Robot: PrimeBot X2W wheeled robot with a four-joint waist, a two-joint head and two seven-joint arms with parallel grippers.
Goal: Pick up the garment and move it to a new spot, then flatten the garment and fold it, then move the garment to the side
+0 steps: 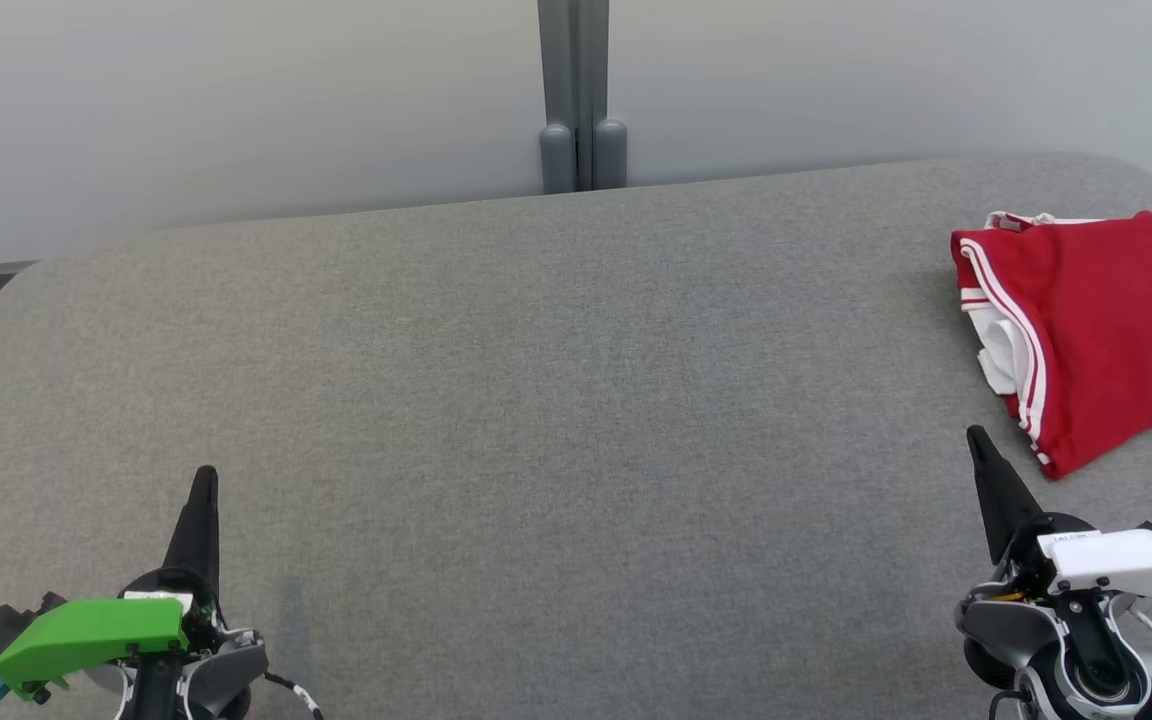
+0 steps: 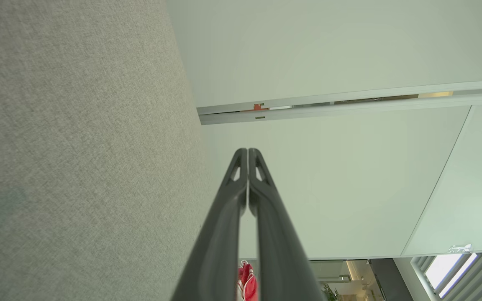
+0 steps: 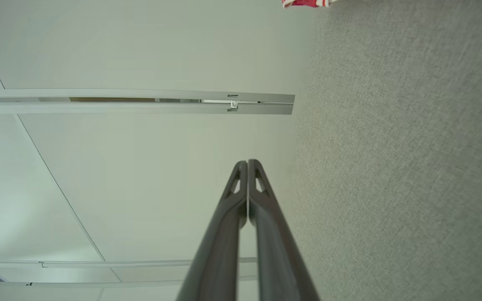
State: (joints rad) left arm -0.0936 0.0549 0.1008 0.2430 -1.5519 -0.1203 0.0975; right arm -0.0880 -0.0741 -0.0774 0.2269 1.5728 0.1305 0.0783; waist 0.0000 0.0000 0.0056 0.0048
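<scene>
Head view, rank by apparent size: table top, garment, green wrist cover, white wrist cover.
1. Grey fabric table top
2. Red white-trimmed garment
3. Green plastic wrist cover and white plastic wrist cover: alike, unranked

right gripper (image 3: 247,163) closed, empty
fingers (image 3: 224,242) pressed together at the tips, grey surface (image 3: 400,175) on the right, pale wall (image 3: 149,175) with a rail (image 3: 140,100) on the left; red-white garment (image 3: 303,3) edge at top, well apart.
</scene>
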